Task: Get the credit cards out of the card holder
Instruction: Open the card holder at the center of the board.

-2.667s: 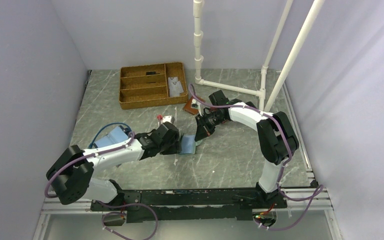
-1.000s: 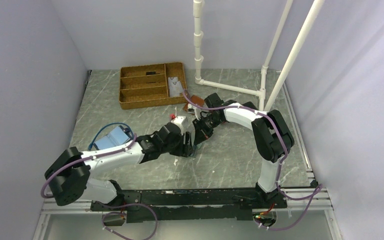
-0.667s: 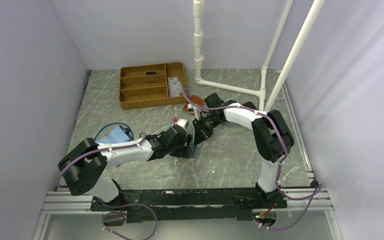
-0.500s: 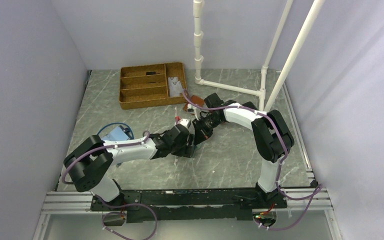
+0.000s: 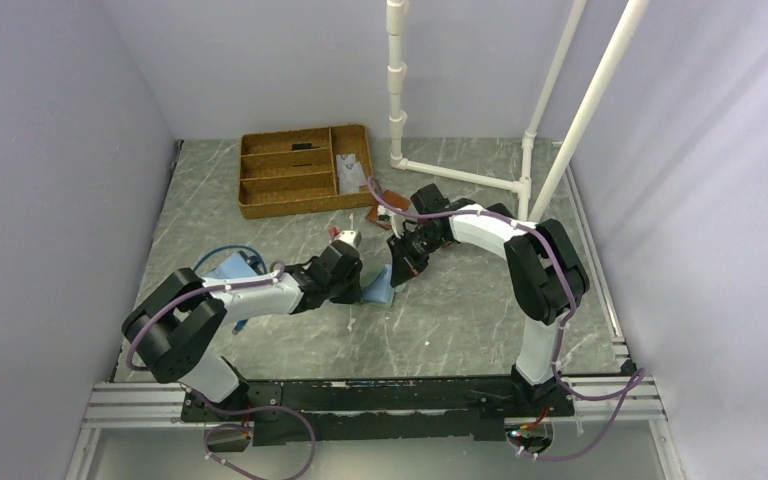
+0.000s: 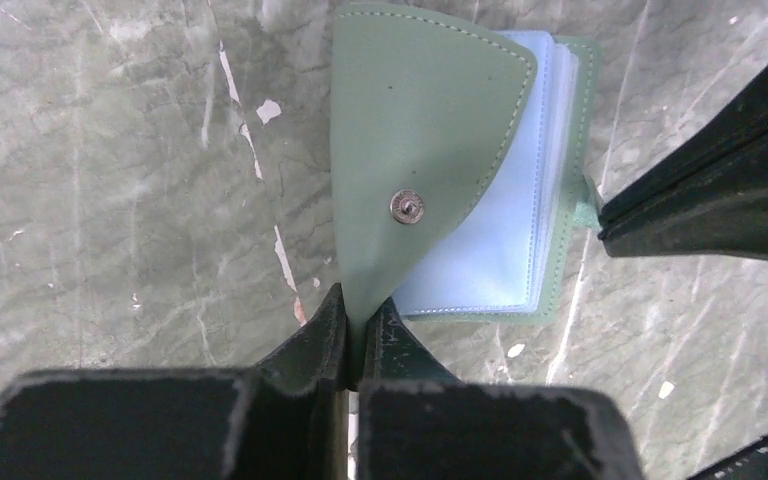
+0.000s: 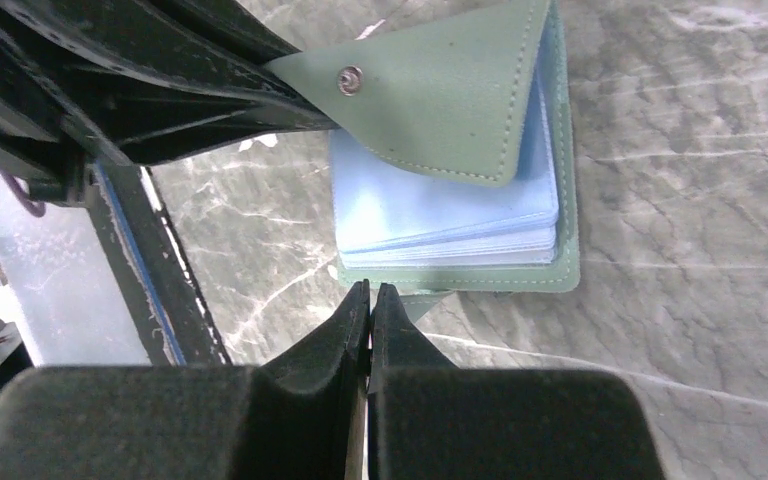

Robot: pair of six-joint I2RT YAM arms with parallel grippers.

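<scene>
Left gripper pinches the holder's lifted flap; right gripper, fingers together, nips the holder's opposite edge.

Soft, even light from overhead fills the top view: the marble table shows only faint shadows under the arms, and the white pipes at 12 o'clock look nearly washed out. Both wrist views are sharp on the card holder; at 6 o'clock the left gripper and right gripper are dark but show visible edges
</scene>
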